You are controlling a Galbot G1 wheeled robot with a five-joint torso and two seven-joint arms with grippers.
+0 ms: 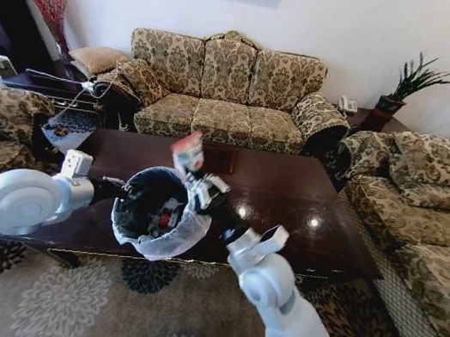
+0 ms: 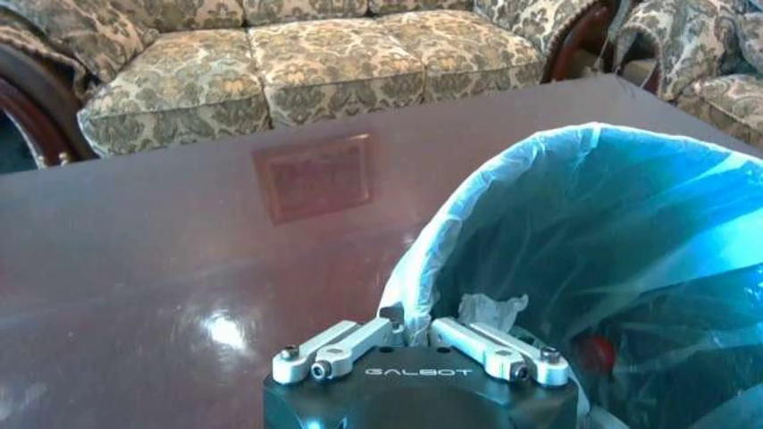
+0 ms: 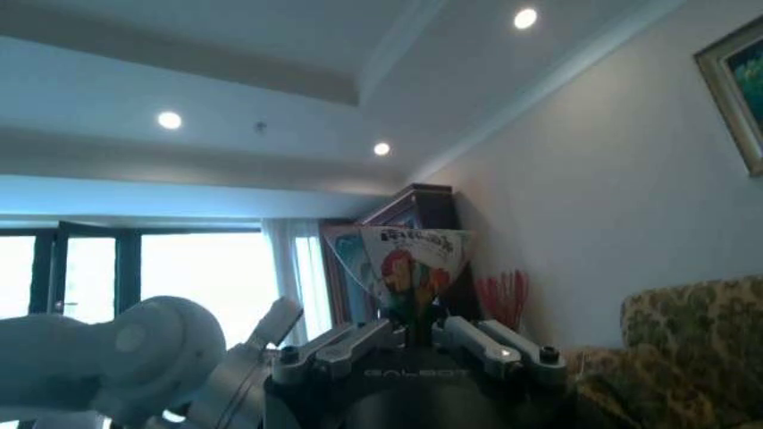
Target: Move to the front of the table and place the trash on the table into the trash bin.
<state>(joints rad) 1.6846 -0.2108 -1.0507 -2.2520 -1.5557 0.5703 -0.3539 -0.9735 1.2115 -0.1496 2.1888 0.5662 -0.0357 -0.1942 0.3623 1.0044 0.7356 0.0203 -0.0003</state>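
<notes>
One trash bin (image 1: 154, 217), black and lined with a translucent white bag folded over its rim, was held at the near edge of the table (image 1: 289, 202). The left gripper (image 1: 123, 192) was closed on the bin's left rim; in the left wrist view its fingers (image 2: 346, 344) pinched the bag's edge. Inside the bin lay several pieces of trash, among them something red; an exact count could not be made.

One snack wrapper (image 1: 187, 151), red and white, was held just above the bin's far right rim by the right gripper (image 1: 201, 184). The claw was narrowed onto the wrapper's lower end, so the wrapper's long axis ran roughly upright, its wider end uppermost and leaning slightly left. The right wrist view showed the same wrapper (image 3: 399, 264) fanning outward from the closed fingers (image 3: 357, 344).
</notes>
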